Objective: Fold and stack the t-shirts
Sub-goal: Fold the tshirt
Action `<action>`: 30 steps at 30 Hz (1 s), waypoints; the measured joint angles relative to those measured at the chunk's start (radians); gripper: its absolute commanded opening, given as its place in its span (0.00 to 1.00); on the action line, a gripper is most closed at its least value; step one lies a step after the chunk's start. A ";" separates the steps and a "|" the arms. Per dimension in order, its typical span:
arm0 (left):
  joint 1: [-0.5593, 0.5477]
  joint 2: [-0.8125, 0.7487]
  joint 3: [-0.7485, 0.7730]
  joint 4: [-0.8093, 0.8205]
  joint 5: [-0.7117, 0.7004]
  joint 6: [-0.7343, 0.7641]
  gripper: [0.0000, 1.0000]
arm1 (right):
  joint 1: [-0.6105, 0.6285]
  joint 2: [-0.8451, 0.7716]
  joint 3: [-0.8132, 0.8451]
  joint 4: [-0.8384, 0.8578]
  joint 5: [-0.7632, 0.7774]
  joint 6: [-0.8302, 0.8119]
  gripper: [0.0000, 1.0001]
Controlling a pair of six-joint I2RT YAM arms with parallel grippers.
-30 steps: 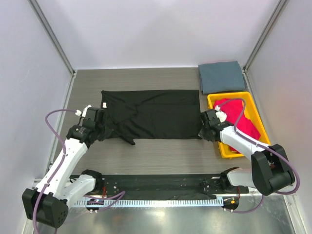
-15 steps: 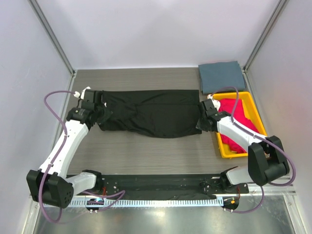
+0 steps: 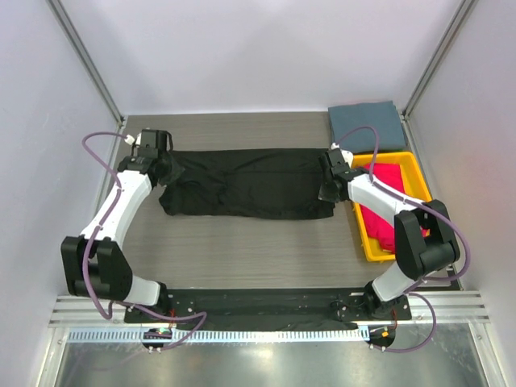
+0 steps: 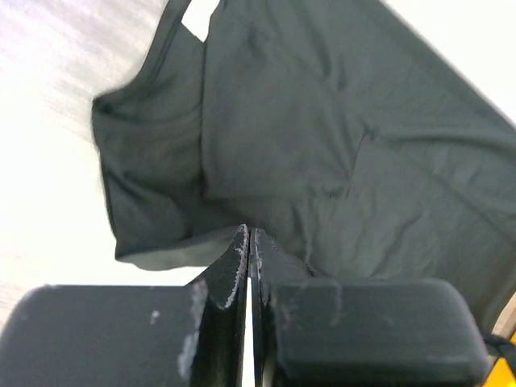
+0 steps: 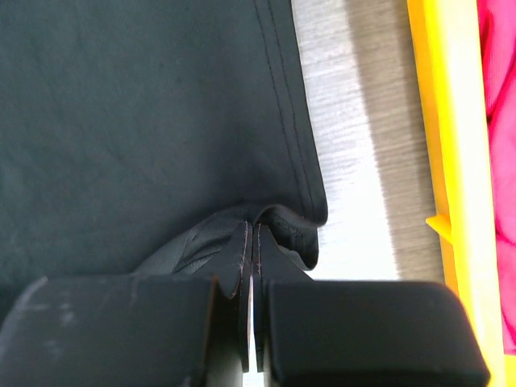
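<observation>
The left gripper (image 4: pixel 248 235) and right gripper (image 5: pixel 251 230) are each pinched tight on an opposite end of the black shirt (image 3: pixel 250 184), spread as a long band mid-table (image 3: pixel 242 250), probably so its near edge folds over evenly.

black t-shirt (image 4: pixel 322 145) cropped by frame, neck label (image 4: pixel 197 16) blurred, yellow tray (image 5: pixel 451 161) cropped

The left fingers (image 4: pixel 228 278) grip the black t-shirt (image 4: pixel 322 129).
</observation>
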 measured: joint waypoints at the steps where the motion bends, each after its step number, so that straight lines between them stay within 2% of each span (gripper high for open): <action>1: 0.004 0.019 0.017 0.005 0.004 0.002 0.00 | -0.002 0.007 0.005 -0.001 0.003 -0.004 0.01; 10: 0.060 0.160 0.062 0.094 0.081 0.005 0.00 | -0.023 0.095 0.099 0.005 0.021 -0.014 0.01; 23: 0.101 0.357 0.246 0.165 0.164 0.024 0.00 | -0.067 0.152 0.200 0.008 0.046 -0.011 0.01; 30: 0.101 0.435 0.346 0.162 0.165 0.060 0.00 | -0.093 0.208 0.237 0.010 0.050 -0.018 0.01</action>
